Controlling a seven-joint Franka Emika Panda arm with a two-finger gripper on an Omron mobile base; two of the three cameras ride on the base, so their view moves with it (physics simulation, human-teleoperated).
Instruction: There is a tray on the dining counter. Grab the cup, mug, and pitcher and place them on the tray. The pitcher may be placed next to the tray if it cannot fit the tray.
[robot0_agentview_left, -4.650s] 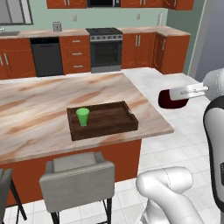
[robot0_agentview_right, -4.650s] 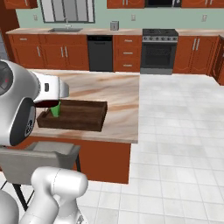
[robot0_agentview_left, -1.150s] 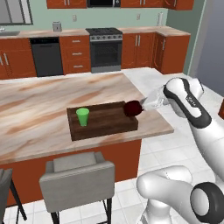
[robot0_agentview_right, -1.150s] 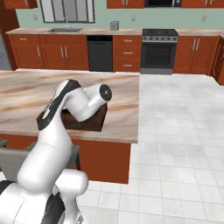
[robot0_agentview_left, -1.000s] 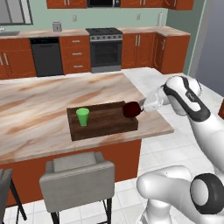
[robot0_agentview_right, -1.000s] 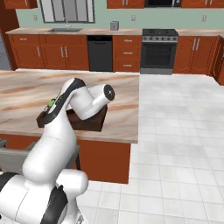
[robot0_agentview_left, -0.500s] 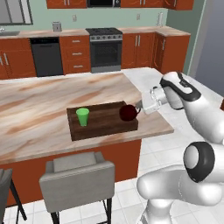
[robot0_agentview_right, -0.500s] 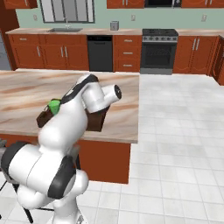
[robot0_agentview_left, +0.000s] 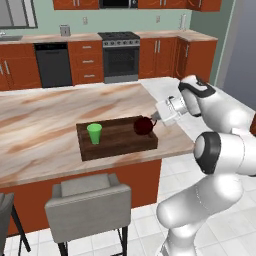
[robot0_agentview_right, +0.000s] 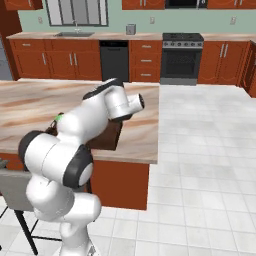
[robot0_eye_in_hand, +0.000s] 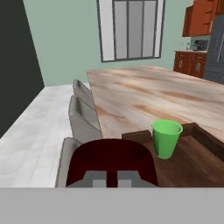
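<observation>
Mug (robot0_agentview_left: 144, 125), dark red and squat, sits at the 3 o'clock end of the tray (robot0_agentview_left: 116, 146) in the left base view, with the hand (robot0_agentview_left: 154, 120) reaching in from the right and touching its side; whether the mug's base rests on the tray floor or hangs just above it cannot be told. In the hand view the mug (robot0_eye_in_hand: 110, 162) lies directly ahead of the two finger tips, which stand close together at 6 o'clock with the mug's rim just beyond them, so the hand (robot0_eye_in_hand: 112, 177) reads as narrowed on the mug. The cup (robot0_agentview_left: 94, 133), bright green and upright, stands on the tray toward its 9 o'clock end, well apart from the mug; in the hand view the cup (robot0_eye_in_hand: 166, 138) is at about 2 o'clock from the mug. The tray lies near the 5 o'clock corner of the marbled bench (robot0_agentview_left: 45, 117), close to its near edge. In the right base view the arm covers most of the tray (robot0_agentview_right: 108, 137), and a sliver of green cup (robot0_agentview_right: 59, 118) peeks out at the arm's 9 o'clock side. A grey stool (robot0_agentview_left: 90, 201) stands below the bench's near edge.
</observation>
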